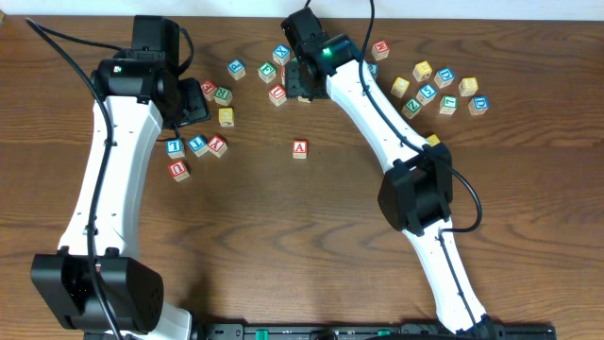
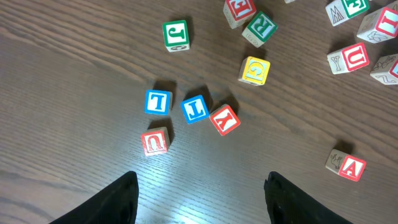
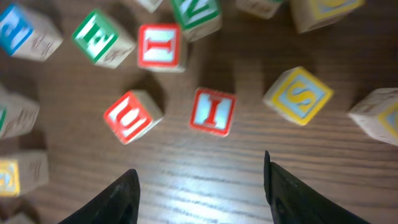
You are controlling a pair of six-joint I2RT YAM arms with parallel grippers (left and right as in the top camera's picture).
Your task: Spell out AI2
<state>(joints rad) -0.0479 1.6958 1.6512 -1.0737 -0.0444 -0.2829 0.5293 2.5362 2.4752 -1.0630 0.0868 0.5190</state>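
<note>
The red-bordered A cube (image 1: 299, 147) lies alone on the brown table, also at the lower right of the left wrist view as the A cube (image 2: 351, 167). A red I cube (image 3: 212, 111) lies just ahead of my right gripper (image 3: 199, 177), which is open with nothing between its fingers. A second red I cube (image 3: 161, 45) lies farther on. My left gripper (image 2: 202, 180) hangs open over bare wood, short of a red U cube (image 2: 155, 142). I cannot pick out the 2 cube among the scattered cubes.
Two blue cubes (image 2: 158, 102) and a red Y cube (image 2: 224, 119) lie ahead of the left gripper (image 1: 196, 102). A yellow S cube (image 3: 298, 95) and a red cube (image 3: 132, 116) flank the I. More cubes (image 1: 444, 90) cluster at the back right, beyond the right gripper (image 1: 302, 83).
</note>
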